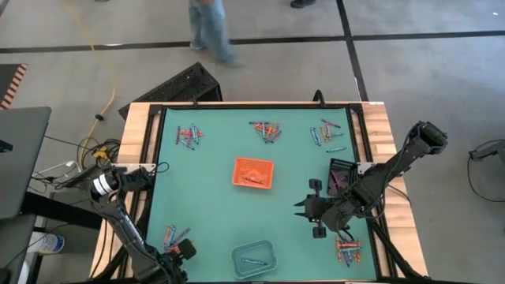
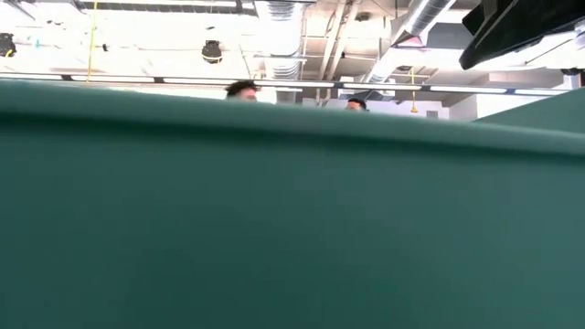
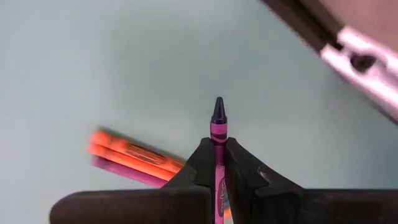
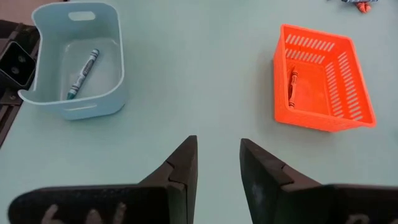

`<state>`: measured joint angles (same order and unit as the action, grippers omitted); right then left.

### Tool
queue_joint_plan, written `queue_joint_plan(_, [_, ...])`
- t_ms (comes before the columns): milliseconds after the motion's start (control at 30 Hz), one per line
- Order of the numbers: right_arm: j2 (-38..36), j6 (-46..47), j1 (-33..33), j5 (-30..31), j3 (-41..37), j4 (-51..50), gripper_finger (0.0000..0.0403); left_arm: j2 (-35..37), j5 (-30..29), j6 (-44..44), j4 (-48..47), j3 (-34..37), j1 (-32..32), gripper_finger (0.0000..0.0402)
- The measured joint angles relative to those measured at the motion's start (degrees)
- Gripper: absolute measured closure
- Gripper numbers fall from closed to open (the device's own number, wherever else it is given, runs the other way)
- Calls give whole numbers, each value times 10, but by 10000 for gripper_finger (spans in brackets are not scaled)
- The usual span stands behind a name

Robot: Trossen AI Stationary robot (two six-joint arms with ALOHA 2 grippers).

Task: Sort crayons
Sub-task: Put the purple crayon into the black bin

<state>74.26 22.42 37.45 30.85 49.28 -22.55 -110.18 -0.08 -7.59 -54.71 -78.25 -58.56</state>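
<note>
Left gripper (image 3: 219, 171) sat at the near left corner of the green table mat (image 1: 213, 166), jaws pinched shut on a purple crayon (image 3: 217, 121) whose pointed tip stuck out past the fingers (image 3: 199, 168). Just behind it on the mat lay two orange crayons (image 3: 127, 152) side by side with a magenta one (image 3: 121, 171) touching them, part of the small near-left pile (image 1: 175, 235). Right gripper (image 4: 216, 162) hovered over bare mat right of centre, jaws spread with nothing between them, pointed toward the two trays. Orange slotted tray (image 4: 348, 93) stood mid-table and held one orange-red crayon (image 4: 292, 84) along one wall. Pale blue-clear tray (image 4: 37, 93) sat at the near edge, centre, holding one blue-grey crayon (image 4: 83, 73) lying at a slant. Black tray (image 1: 341, 169) was at the right edge of the mat, partly hidden by the right arm, contents hard to tell. Remaining crayons lay in mixed loose piles: far left (image 1: 188, 136), far centre (image 1: 267, 130), far right (image 1: 327, 134), and near right (image 1: 348, 251). Low view was mostly blocked by a green wall (image 2: 274, 219); two heads of people showed over its top. High view showed a person's legs (image 1: 209, 28) on the floor beyond the table.
</note>
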Motion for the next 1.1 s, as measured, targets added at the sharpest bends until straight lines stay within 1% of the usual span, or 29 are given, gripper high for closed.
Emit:
queue_joint_plan(133, [0, 6, 0, -5, 0, -2, 289, 1, -23, 10, -35, -38, 15, 401])
queue_joint_plan(267, [0, 11, 1, -10, 0, -11, 289, 2, -78, 29, -61, -79, 32, 401])
queue_joint_plan(500, [0, 45, 10, -10, 0, -69, 289, 3, -267, 110, -56, -133, 88, 401])
queue_joint_plan(567, [0, 54, 18, -10, 0, -81, 289, 4, -309, 147, -35, -138, 109, 401])
queue_joint_plan(633, [0, 61, 27, -10, 0, -90, 289, 6, -333, 185, -9, -138, 132, 401])
queue_joint_plan(700, [0, 61, 39, -10, -1, -89, 289, 7, -342, 220, 25, -138, 159, 401])
queue_joint_plan(767, [0, 63, 51, 3, -8, -87, 289, 7, -343, 251, 49, -138, 185, 401])
queue_joint_plan(967, [0, 103, 88, 84, -36, -82, 289, 7, -332, 319, 120, -138, 258, 401])
queue_joint_plan(1100, [0, 126, 110, 141, -65, -49, 289, 7, -294, 368, 191, -138, 298, 401])
